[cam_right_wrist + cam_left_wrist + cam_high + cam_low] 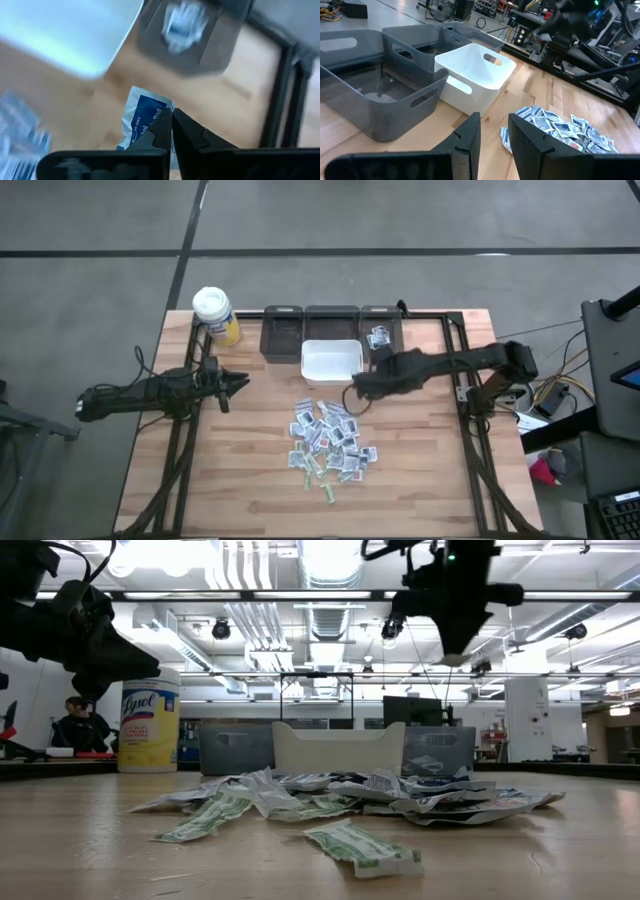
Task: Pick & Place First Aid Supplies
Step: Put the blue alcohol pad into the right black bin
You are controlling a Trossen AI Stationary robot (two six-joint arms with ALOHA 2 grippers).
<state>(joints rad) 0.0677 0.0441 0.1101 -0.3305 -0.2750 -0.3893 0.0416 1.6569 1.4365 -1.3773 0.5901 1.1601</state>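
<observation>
Over the desk: the desk [420, 480] carries everything, with three dark bins along its far edge and the white bin [331, 361] just in front of them.
Dark bins: the rightmost dark bin [381, 330] already has a few packets in it; I judge it to be where the held packet goes.
Packet pile: the first aid supplies [331, 442] lie heaped near the desk's middle, toward the near edge from the white bin.
Right arm: the right gripper [360, 387] hangs above the desk between the pile and the white bin, just off that bin's right near corner.
Right jaws: closed on one blue-and-white packet [142, 120], pinched at one end, its long axis running down away from the tips.
Key relation: the rightmost dark bin lies toward the far edge from the right jaws, past the white bin's right side, a short carry.
Left arm: the left gripper [240, 382] waits near the desk's left edge, jaws slightly parted and empty, farther from that bin.
</observation>
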